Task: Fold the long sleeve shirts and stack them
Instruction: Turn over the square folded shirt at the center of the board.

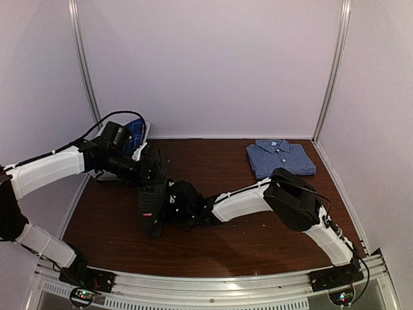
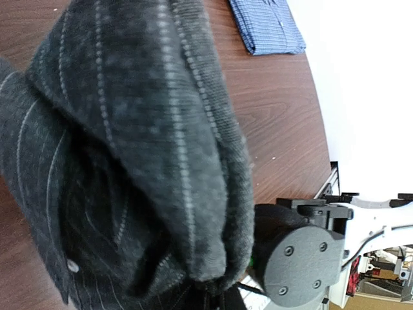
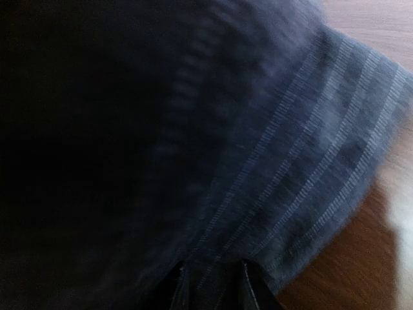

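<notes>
Overhead | table (image 1: 258, 242) seemingly wood | pale walls (image 1: 213, 64) | checked shirt (image 1: 281, 158) back-right, pinstripe shirt (image 1: 155, 200) left of centre

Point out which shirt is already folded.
The blue-and-white check shirt at the far right, flat and squared. The charcoal pinstripe shirt is bunched left of the middle; the navy plaid shirt sits in the basket.

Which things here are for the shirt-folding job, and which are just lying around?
For the job:
black pinstriped shirt
folded blue check shirt
dark blue shirt, far left

Just lying about:
white mesh basket
</notes>
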`<action>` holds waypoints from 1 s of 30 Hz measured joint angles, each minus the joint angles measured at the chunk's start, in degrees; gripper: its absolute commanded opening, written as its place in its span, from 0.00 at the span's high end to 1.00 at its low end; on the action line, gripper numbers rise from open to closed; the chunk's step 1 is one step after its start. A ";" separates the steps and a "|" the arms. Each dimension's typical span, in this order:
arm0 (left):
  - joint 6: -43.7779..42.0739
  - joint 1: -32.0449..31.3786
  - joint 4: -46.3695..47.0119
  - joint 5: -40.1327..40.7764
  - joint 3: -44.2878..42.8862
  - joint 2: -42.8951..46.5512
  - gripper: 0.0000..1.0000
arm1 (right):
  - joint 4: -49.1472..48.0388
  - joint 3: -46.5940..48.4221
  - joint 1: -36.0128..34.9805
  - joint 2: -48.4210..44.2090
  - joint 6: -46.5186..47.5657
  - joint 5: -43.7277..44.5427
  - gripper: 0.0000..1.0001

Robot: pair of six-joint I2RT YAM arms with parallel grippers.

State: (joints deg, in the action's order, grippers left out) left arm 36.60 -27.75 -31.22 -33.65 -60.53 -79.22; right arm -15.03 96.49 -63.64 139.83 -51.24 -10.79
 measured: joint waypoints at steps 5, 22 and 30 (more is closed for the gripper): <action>3.89 -3.15 5.01 -0.09 0.00 -3.17 1.00 | -6.19 -0.85 1.09 1.55 -2.19 -5.11 0.67; 6.43 -4.39 13.49 -1.25 0.48 -9.31 1.00 | -18.56 -30.25 4.37 -15.50 -3.15 -4.24 0.59; 6.86 -7.63 16.35 -0.59 -0.20 -14.10 1.00 | -11.13 -42.23 4.98 -32.17 -1.84 3.67 0.53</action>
State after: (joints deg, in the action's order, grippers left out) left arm 43.46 -35.38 -14.87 -34.24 -60.73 -93.32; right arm -26.15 54.26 -58.65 107.66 -53.08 -7.11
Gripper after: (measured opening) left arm 0.033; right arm 0.445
